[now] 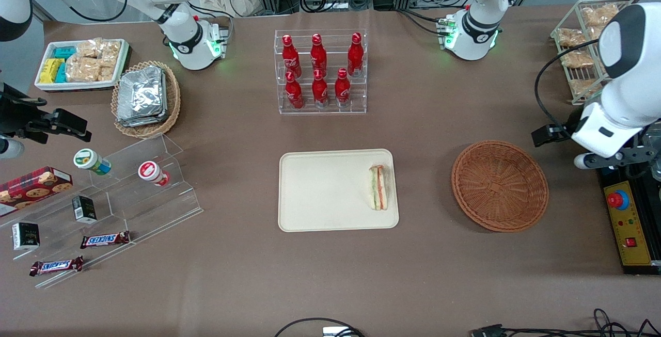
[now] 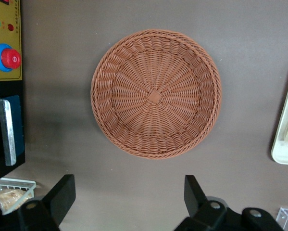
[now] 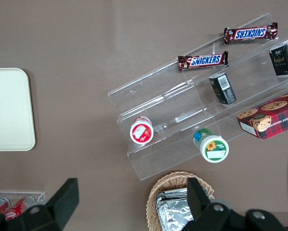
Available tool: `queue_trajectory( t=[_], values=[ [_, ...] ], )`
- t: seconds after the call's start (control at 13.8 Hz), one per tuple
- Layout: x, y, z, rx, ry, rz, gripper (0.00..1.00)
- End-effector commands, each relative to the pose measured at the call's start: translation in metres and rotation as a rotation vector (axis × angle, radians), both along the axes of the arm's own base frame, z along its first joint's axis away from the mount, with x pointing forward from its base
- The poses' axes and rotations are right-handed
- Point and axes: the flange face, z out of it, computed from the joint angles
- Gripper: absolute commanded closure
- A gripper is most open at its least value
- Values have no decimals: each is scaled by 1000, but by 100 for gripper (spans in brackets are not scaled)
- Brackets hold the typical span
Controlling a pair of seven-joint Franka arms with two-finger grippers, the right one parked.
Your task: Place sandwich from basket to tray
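The sandwich (image 1: 378, 187) lies on the cream tray (image 1: 320, 192), close to the tray's edge nearest the basket. The reddish-brown wicker basket (image 1: 500, 186) stands empty beside the tray, toward the working arm's end of the table; it also shows in the left wrist view (image 2: 156, 94). My left gripper (image 1: 551, 134) hangs above the bare table just outside the basket's rim, toward the working arm's end. Its fingers (image 2: 62, 192) are wide open with nothing between them. An edge of the tray (image 2: 285, 134) shows in the left wrist view.
A clear rack of red bottles (image 1: 320, 71) stands farther from the camera than the tray. A yellow control box with a red button (image 1: 627, 223) and a wire rack of snacks (image 1: 588, 43) flank the working arm. A tan basket of foil packets (image 1: 144, 97) and acrylic shelves (image 1: 129, 192) lie toward the parked arm's end.
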Motion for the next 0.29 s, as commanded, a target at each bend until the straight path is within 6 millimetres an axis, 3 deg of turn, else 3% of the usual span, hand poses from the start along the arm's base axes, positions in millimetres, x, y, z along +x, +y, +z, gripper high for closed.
queue_trajectory(
  t=[0.0,0.22],
  values=[
    [-2,4,16,-17,2,-32,0],
    [17,-1,20,-26,20,-89,0]
  ],
)
